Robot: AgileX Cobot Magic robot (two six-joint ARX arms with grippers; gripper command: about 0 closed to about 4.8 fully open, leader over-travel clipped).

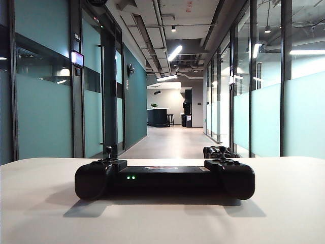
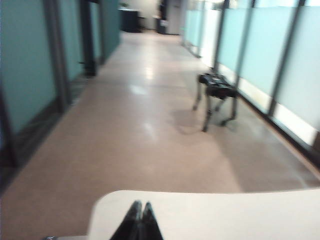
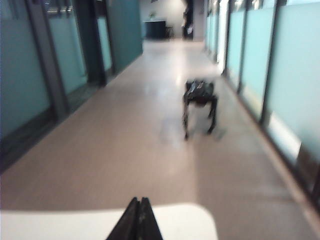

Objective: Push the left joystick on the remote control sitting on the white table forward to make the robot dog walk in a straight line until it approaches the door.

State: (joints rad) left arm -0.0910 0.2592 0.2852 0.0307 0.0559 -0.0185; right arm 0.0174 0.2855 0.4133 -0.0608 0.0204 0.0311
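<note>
- The remote control lay in the lower middle of the exterior view on the white table, its long flat bar running left to right across the frame, two green lights lit on the near face.
- The left joystick stood upright on the left handle end, a thin stem with a round knob; the matching right joystick stood on the right handle.
- The left pincer showed at the bottom edge of the left wrist view, fingertips pressed together and holding nothing, over the near part of the table.
- The right pincer showed likewise at the bottom edge of the right wrist view, fully closed and empty.
- Neither arm appeared in the exterior view, and the controller appeared in neither wrist view, so how far either pincer stood from it could not be told.
- As a judgement, the left arm was the better placed for the left joystick, since that stick sat on its side; the push would run away from the camera, across the controller's long axis, down the corridor.
- The table was bare, matte and pale apart from the controller.
- Beyond it ran a long corridor with a tan floor, teal glass partitions on both sides and ceiling strip lights.
- The robot dog stood on the floor toward the right glass wall, facing down the corridor.
</note>
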